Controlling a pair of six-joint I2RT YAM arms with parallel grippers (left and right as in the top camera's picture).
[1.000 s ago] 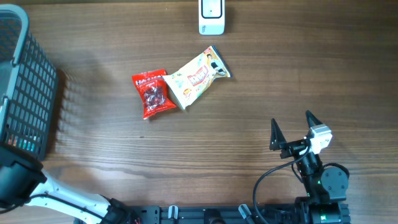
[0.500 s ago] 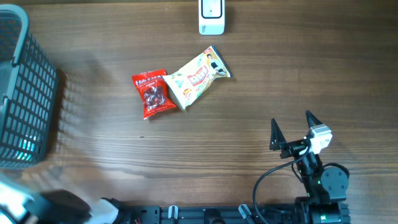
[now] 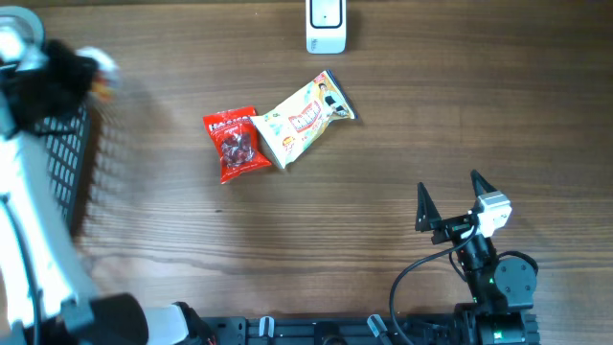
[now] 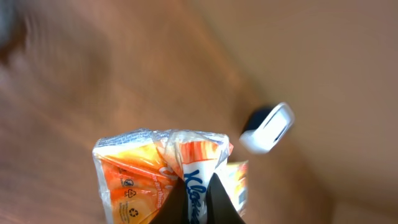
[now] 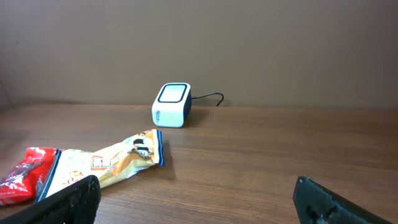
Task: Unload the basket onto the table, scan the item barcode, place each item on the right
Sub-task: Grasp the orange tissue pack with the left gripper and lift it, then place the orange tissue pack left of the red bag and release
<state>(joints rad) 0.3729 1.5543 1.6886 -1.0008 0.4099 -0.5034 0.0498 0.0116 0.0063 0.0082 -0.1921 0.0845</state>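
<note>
Pinching an orange tissue pack (image 4: pixel 134 180) by its top fold, the left pincer (image 4: pixel 199 186) is seen at the bottom of the left wrist view with its jaws fully closed on the wrapper. The pack's orange face and a white panel with blue lettering are turned toward the camera. A barcode cannot be made out on it. In the overhead view the left arm (image 3: pixel 29 192) is heavily blurred along the left edge, with its dark end at the upper left over the grey basket (image 3: pixel 62 163). A smear of orange is visible just beside that end.

The white scanner (image 3: pixel 326 29) stands at the top centre of the wooden surface (image 3: pixel 383 144), well apart from the held pack. A dark cable (image 5: pixel 208 98) runs from its back. Left of centre lie a red packet (image 3: pixel 235 144) and a cream snack packet (image 3: pixel 302 120), touching each other at one edge.

The right pincer (image 3: pixel 450 196) is held at the lower right with its jaws spread wide and nothing between them, apart from both packets.
</note>
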